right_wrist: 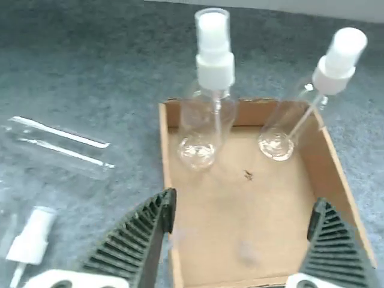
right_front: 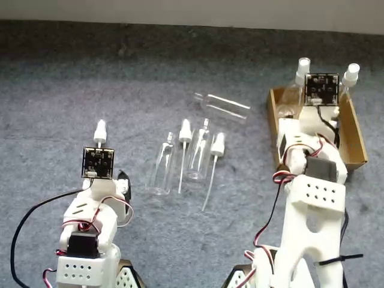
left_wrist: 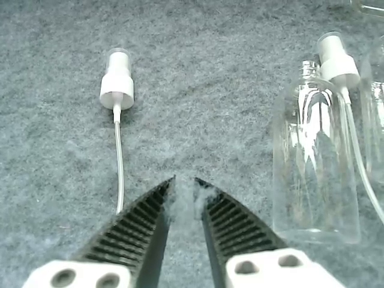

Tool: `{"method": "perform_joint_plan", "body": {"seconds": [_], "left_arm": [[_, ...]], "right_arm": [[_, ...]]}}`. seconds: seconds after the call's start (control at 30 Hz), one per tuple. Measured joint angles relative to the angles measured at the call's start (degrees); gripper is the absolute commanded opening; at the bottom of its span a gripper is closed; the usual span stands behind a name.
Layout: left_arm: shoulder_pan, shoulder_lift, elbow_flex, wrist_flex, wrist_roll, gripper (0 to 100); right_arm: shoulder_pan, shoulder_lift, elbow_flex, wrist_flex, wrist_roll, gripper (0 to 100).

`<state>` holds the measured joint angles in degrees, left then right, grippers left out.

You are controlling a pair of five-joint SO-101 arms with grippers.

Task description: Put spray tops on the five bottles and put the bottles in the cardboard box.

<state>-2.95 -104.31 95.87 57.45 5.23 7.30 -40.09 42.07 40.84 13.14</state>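
Observation:
Two clear bottles with white spray tops [right_wrist: 207, 114] [right_wrist: 300, 114] lean against the far wall inside the cardboard box [right_wrist: 165, 156]. My right gripper [right_wrist: 243, 201] hangs wide open above the box [right_front: 357, 138], holding nothing. My left gripper [left_wrist: 184, 180] is open by only a narrow gap and holds nothing, just short of a loose spray top [left_wrist: 116, 81] whose tube runs toward its fingers. Mid-table lie two uncapped bottles [right_front: 161, 168] [right_front: 198, 153] with two loose spray tops [right_front: 185, 132] [right_front: 217, 144] between and beside them. A third uncapped bottle [right_front: 222, 107] lies farther back.
Grey carpet-like cloth [right_front: 72, 78] covers the table. The box sits at the far right, under the right arm [right_front: 315, 192]. The left arm [right_front: 90, 222] stands at the near left, its spray top [right_front: 99, 131] just ahead of it.

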Motion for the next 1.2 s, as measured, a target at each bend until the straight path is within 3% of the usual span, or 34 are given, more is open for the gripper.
{"method": "perform_joint_plan", "body": {"seconds": [0.23,0.53,0.87,1.2], "left_arm": [[0.0,0.0,0.0,0.0,0.0,1],[0.0,0.0,0.0,0.0,0.0,1],[0.0,0.0,0.0,0.0,0.0,1],[0.0,0.0,0.0,0.0,0.0,1]], "right_arm": [[-10.11,-0.18,-8.35,15.38,-6.33,31.1],[-21.1,1.23,-10.99,17.41,-12.75,31.0],[-30.86,19.34,-24.35,24.35,-19.96,31.0],[-34.29,40.0,-35.52,25.49,-24.62,31.0]]}}
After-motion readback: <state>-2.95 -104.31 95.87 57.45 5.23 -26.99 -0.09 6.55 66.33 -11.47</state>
